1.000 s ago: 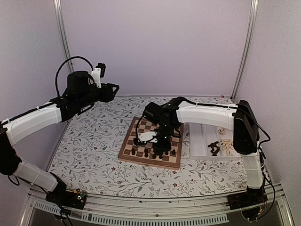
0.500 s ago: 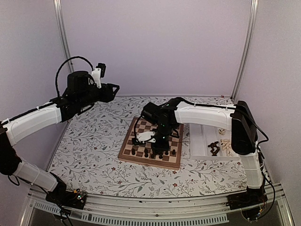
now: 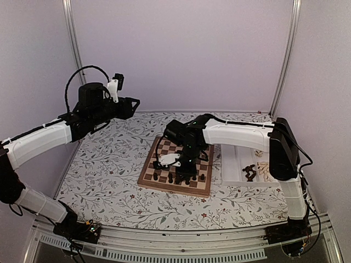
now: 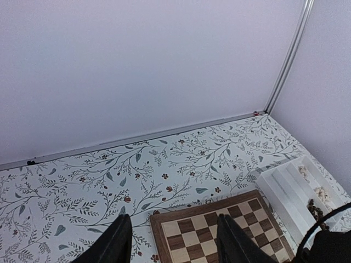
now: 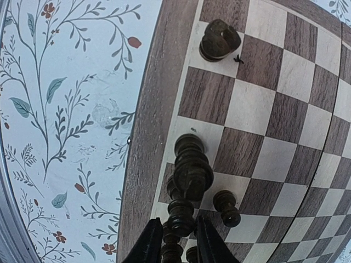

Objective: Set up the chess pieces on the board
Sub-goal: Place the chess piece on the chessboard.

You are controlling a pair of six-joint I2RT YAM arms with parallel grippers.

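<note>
The board (image 3: 148, 174) lies at the table's middle, with several dark chess pieces (image 3: 171, 178) standing along its near edge. My right gripper (image 3: 184, 172) is down over that row. In the right wrist view its fingers (image 5: 155, 241) flank a dark piece (image 5: 181, 215) standing on the board (image 5: 263, 109). They are slightly apart, with a thin gap on the left side. A taller dark piece (image 5: 191, 164), a pawn (image 5: 226, 207) and a knight (image 5: 219, 39) stand nearby. My left gripper (image 3: 134, 103) hangs high at the far left, open and empty (image 4: 173, 216).
A white tray (image 3: 236, 159) sits right of the board, holding loose dark pieces (image 3: 250, 172) and cream pieces (image 3: 265, 170). The tray (image 4: 288, 189) and the board's far corner (image 4: 219, 230) also show in the left wrist view. Walls close in the back and sides.
My right gripper has shifted a little left along the board's near row, and its fingers have parted slightly around the dark piece. The left arm has not moved.
</note>
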